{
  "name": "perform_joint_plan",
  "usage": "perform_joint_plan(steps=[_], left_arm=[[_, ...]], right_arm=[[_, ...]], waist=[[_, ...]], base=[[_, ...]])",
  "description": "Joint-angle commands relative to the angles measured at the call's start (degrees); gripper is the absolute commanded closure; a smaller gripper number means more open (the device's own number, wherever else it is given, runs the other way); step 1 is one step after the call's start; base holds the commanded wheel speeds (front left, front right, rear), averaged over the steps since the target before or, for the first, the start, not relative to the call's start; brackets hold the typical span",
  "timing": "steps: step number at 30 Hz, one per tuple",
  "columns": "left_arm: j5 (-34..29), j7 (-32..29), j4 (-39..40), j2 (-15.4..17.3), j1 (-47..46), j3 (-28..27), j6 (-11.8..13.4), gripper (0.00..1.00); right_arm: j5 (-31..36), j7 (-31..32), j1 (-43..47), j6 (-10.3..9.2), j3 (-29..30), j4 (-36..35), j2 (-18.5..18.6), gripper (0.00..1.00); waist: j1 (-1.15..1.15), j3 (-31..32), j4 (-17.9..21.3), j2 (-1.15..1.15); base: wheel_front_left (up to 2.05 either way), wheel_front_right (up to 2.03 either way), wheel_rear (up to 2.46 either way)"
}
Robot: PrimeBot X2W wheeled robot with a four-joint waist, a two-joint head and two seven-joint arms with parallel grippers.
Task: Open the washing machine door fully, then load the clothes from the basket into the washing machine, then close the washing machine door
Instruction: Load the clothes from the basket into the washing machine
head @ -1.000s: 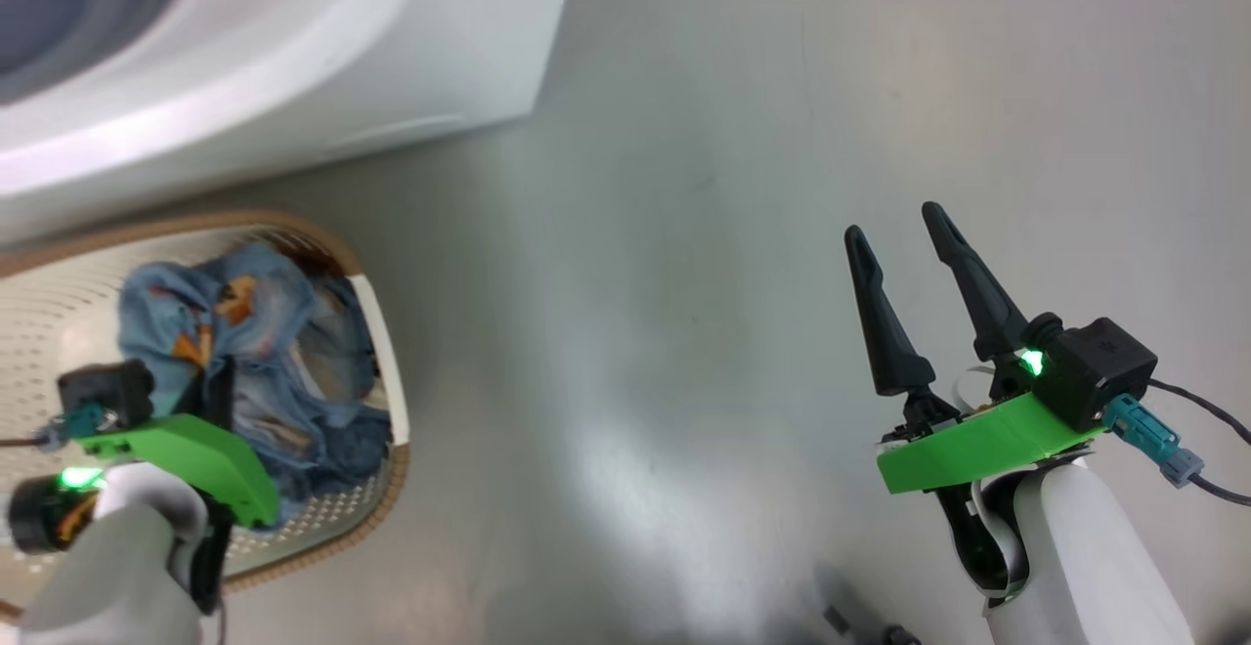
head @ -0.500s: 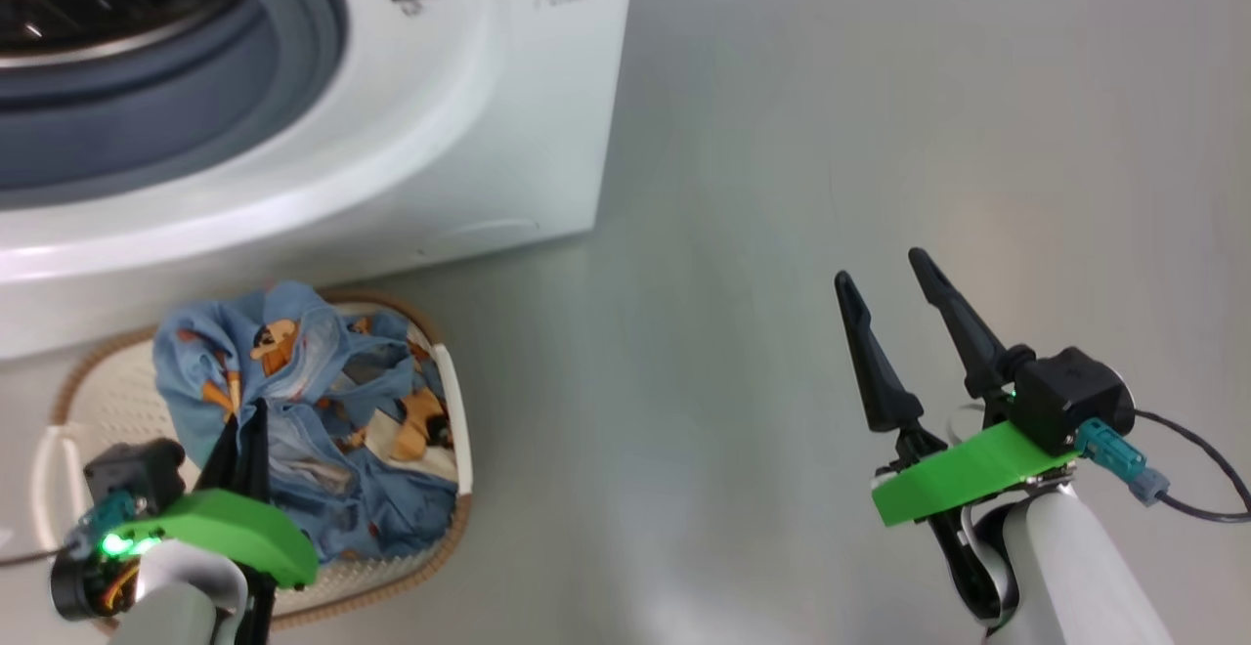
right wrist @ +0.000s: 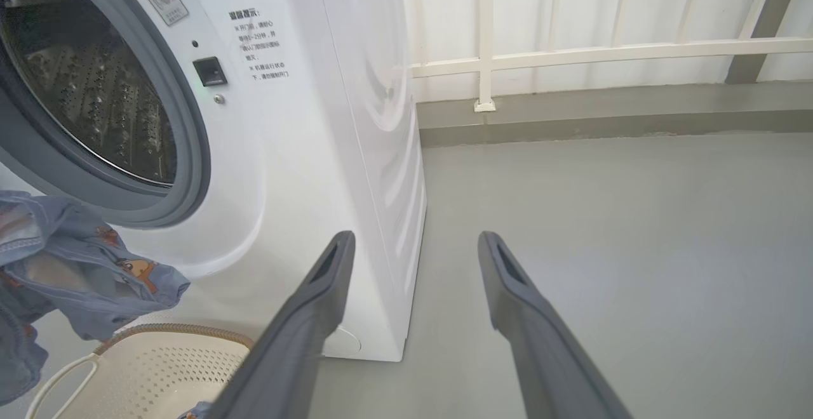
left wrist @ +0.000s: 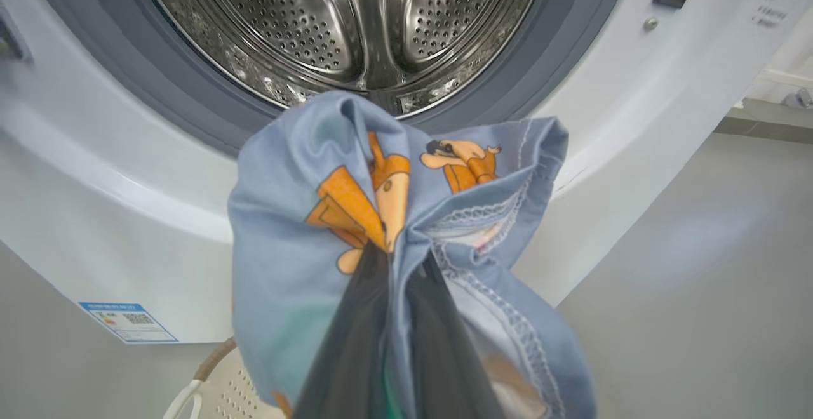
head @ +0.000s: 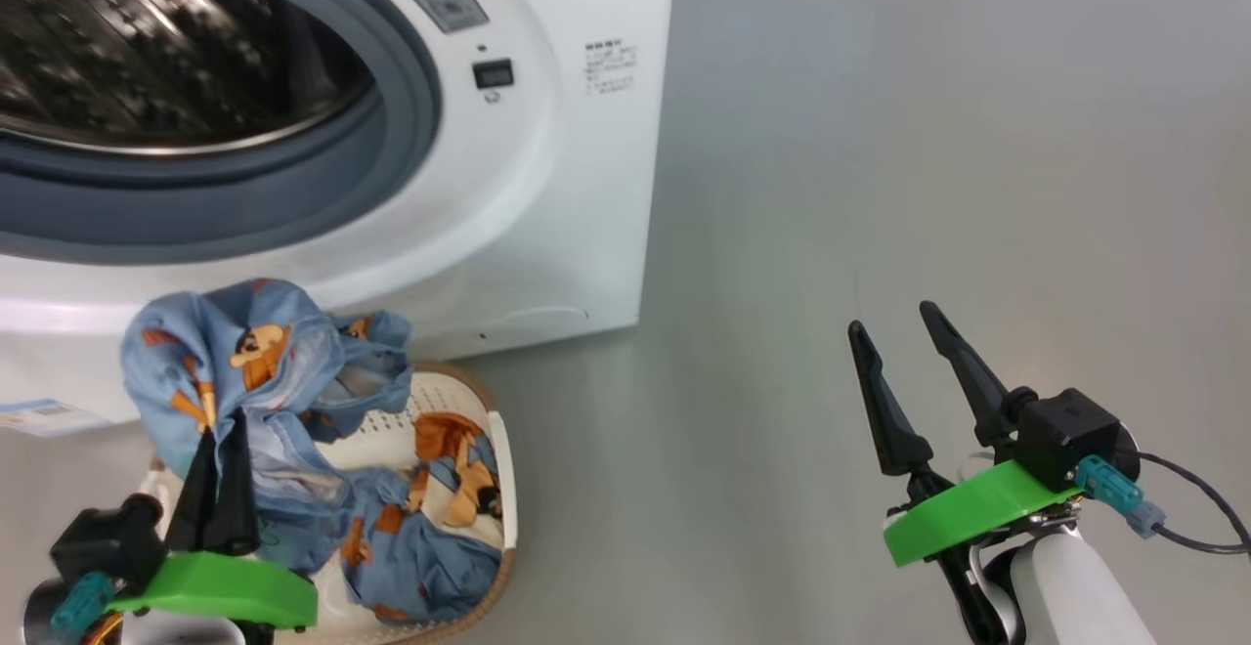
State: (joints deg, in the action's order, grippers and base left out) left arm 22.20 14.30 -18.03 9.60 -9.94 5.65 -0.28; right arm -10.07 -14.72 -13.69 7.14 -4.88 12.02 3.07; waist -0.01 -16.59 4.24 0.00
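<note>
left end effector (head: pixel 221 430) clenched on clothes (head: pixel 230 347) | right end effector (head: pixel 891 318) released | 1 basket (head: pixel 505 474) | 1 washing machine (head: pixel 586 215)

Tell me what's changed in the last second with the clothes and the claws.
The left claw, shut on the clothes, has lifted them up from the basket toward the open washing machine; part still trails in the basket. The head camera tilted up. The right claw stayed open, idle over the floor.

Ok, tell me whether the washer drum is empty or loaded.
Empty where visible: the drum shows bare steel, and the clothes hang outside it, pinched by the left gripper.
</note>
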Motion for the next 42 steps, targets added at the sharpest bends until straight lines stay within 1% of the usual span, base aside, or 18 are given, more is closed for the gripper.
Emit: perform_joint_plan(steps=[1, 10, 16, 22, 27, 38, 42], left_arm=[[-1.2, 0.7, 2.8, 0.7, 0.6, -2.8, -0.5, 1.0], [-8.0, 0.7, 14.2, -2.8, 5.2, -8.2, -2.3, 1.0], [-10.4, 0.7, 18.3, -4.4, 8.4, -10.5, -3.2, 1.0], [-11.7, 0.7, 19.9, -5.4, 11.5, -12.3, -3.8, 1.0], [-12.5, 0.7, 20.5, -5.8, 13.3, -13.6, -4.1, 1.0], [-12.9, 0.7, 20.5, -6.4, 13.7, -15.1, -4.6, 1.0], [-12.6, 0.7, 20.1, -6.5, 13.0, -15.4, -4.8, 1.0]], right_arm=[[0.7, -0.3, 0.9, 0.35, -1.3, -1.0, -0.2, 0.0], [1.3, -0.3, 2.1, 0.35, -0.8, -0.1, -0.2, 0.0], [1.3, -0.3, 3.5, 0.35, -1.0, 0.4, -0.2, 0.0], [1.1, -0.3, 5.0, 0.35, -0.9, 0.6, -0.2, 0.0], [1.1, -0.3, 6.0, 0.35, -0.8, 0.3, -0.2, 0.0], [1.0, -0.3, 6.7, 0.35, -0.5, -0.4, -0.2, 0.0], [0.9, -0.3, 6.6, 0.35, -0.5, -0.8, -0.2, 0.0]], waist=[[0.01, 2.7, -1.4, 0.0], [0.01, 7.6, -2.3, 0.0], [0.01, 10.4, -1.9, 0.0], [0.01, 13.0, -1.4, 0.0], [0.01, 13.7, -1.0, 0.0], [0.01, 13.3, -0.8, 0.0], [0.01, 12.3, -0.6, 0.0]], base=[[0.0, 0.0, 0.0], [0.0, 0.0, 0.0], [0.0, 0.0, 0.0], [0.0, 0.0, 0.0], [0.0, 0.0, 0.0], [0.0, 0.0, 0.0], [0.0, 0.0, 0.0]])
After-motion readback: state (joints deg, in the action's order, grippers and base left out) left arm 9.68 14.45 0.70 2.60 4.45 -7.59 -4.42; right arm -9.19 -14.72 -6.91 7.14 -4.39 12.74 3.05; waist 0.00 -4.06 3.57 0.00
